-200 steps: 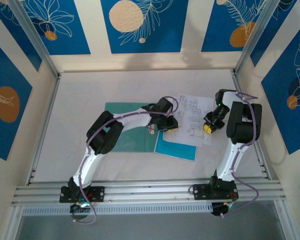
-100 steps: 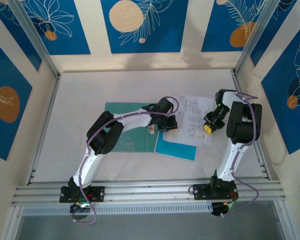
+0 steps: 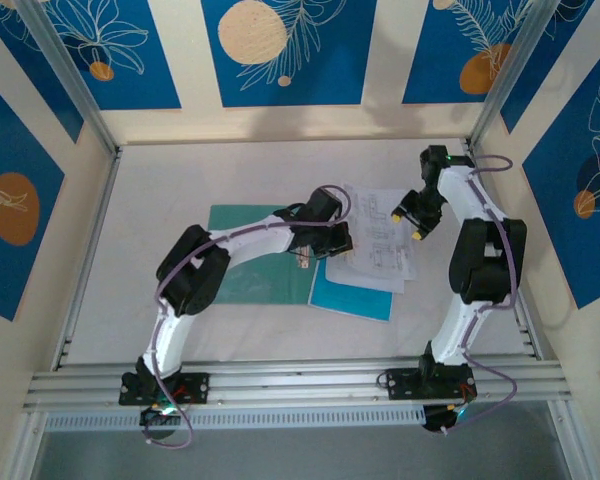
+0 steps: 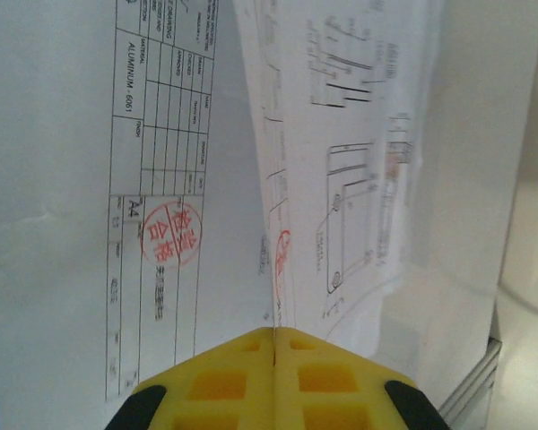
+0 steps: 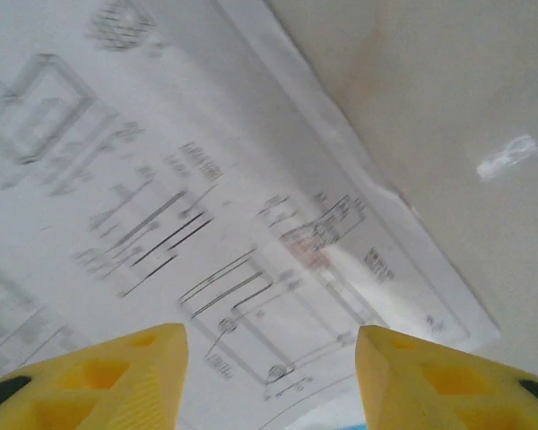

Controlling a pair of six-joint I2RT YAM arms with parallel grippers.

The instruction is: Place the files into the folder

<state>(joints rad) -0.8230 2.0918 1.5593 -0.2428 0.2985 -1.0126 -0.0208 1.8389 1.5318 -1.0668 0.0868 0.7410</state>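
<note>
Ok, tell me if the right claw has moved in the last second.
Yes. The right claw has swung toward the far wall and a little left; it is now open above the far right corner of the sheets.

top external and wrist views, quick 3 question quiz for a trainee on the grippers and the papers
1. True or false: in the right wrist view, the right gripper is open above the white sheets.
2. In the top view, what do the white sheets partly lie on at their near edge? A) a blue sheet B) a red tray C) a cardboard box
3. Fill in: in the left wrist view, the left gripper has its jaws ____ on the edge of the white sheets.

Key: 1 true; 2 A; 3 shut
</note>
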